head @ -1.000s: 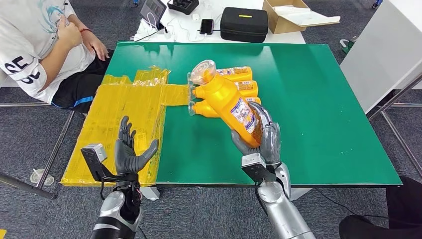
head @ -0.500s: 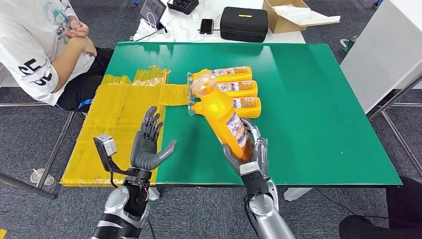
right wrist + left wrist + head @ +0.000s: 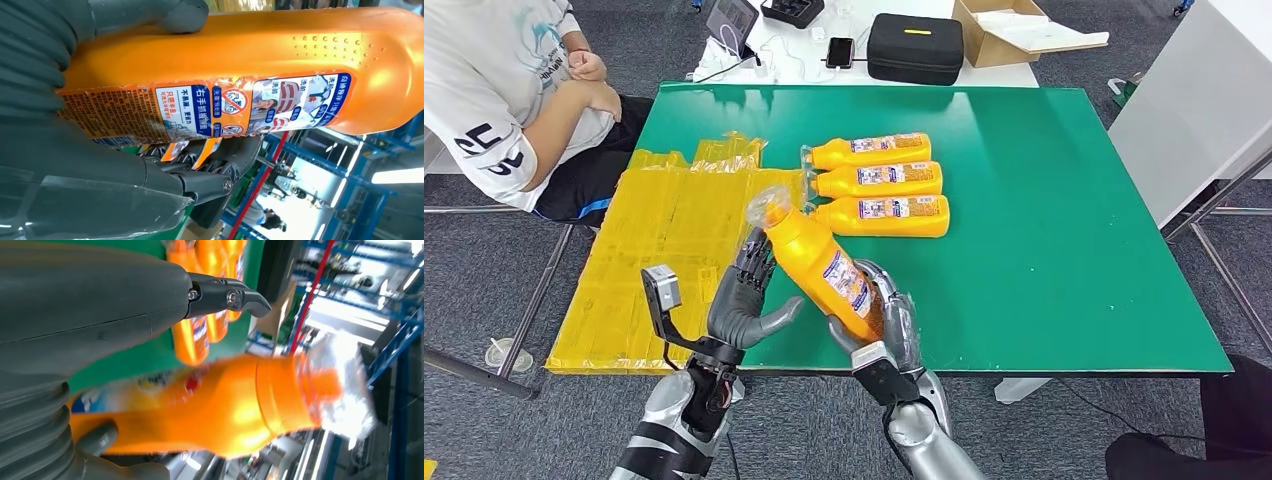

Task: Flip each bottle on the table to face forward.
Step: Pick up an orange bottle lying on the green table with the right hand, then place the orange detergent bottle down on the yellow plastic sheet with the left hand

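Note:
My right hand (image 3: pixel 882 322) grips the lower end of an orange bottle (image 3: pixel 819 265) and holds it tilted above the table's near edge, its plastic-wrapped cap (image 3: pixel 767 207) pointing up and to the left. The right wrist view shows that bottle's label (image 3: pixel 210 107) close up. My left hand (image 3: pixel 746 297) is open with fingers spread, right beside the bottle's left side; whether it touches is unclear. In the left wrist view the held bottle (image 3: pixel 220 410) lies just past my left hand's thumb (image 3: pixel 227 295). Three more orange bottles (image 3: pixel 879 184) lie side by side on the green table (image 3: pixel 1064 220), labels up.
Yellow plastic sheeting (image 3: pixel 659 250) covers the table's left part. A person (image 3: pixel 504 90) sits at the far left corner. Behind the table stand a black case (image 3: pixel 914 47), a cardboard box (image 3: pixel 1014 28) and small devices. A white cabinet (image 3: pixel 1204 90) is at the right.
My right hand has carried the bottle leftward and nearer to me, away from the three lying bottles. My left hand has risen and moved right, up to the bottle's side.

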Robot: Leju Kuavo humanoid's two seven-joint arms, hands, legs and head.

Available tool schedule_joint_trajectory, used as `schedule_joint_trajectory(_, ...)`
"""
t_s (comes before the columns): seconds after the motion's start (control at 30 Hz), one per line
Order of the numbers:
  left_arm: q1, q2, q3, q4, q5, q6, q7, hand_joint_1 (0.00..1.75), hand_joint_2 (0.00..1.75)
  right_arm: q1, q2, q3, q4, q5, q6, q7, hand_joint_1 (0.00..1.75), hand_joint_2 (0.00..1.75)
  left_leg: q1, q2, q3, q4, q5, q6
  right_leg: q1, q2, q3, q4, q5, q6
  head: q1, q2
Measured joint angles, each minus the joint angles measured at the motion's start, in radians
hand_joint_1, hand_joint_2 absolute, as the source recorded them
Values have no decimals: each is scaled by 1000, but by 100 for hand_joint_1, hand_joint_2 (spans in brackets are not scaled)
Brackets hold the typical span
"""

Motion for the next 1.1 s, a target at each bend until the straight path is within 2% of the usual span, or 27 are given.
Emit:
schedule_joint_trajectory(0.2,-43,8,-16,97,46,-83,54,0,175,-25,22,71,61,47,-48,0,175,175,0,0,0,0,0,0,0,0,0,0,0,0,0,0)
schedule_joint_trajectory(0.47,-92,25,-13,242,143,-175,66,0,175,-64,45,126,170,116,-55,-2,175,175,0,0,0,0,0,0,0,0,0,0,0,0,0,0)
schedule_joint_trajectory(0.77,-101,39,-5,291,169,-191,85,0,175,-99,58,144,247,136,-54,-2,175,175,0,1,0,0,0,0,0,0,-1,0,0,0,0,0)
schedule_joint_trajectory(1.1,-91,40,15,308,293,-232,114,0,175,-143,84,151,351,162,-40,-2,175,175,0,1,1,0,0,0,0,0,-1,0,0,0,0,0)
